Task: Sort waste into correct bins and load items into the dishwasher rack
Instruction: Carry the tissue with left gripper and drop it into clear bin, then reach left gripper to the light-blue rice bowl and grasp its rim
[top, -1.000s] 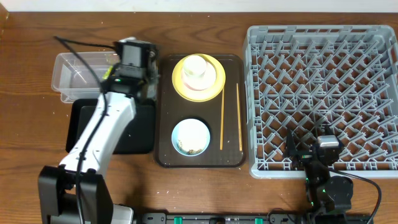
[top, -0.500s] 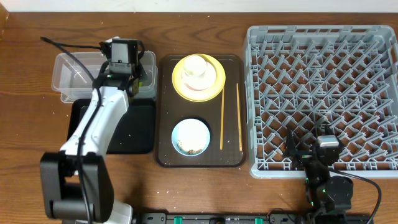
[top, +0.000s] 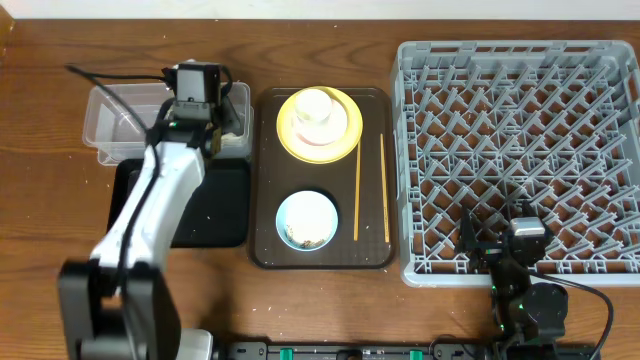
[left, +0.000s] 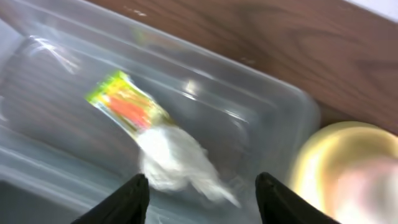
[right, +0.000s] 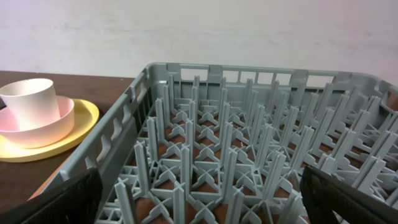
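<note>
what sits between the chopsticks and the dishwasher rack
Nothing loose. The chopsticks lie at the right side of the brown tray, and only its rim and the left wall of the dishwasher rack stand between them and the pegs.

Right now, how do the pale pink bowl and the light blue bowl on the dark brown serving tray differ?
The pale pink bowl rests on the round yellow plate; the light blue bowl sits directly on the dark brown serving tray. The pink bowl holds a small white cup; the blue bowl holds only loose pale food bits. Both stand upright, outside the grey pegged rack.
</note>
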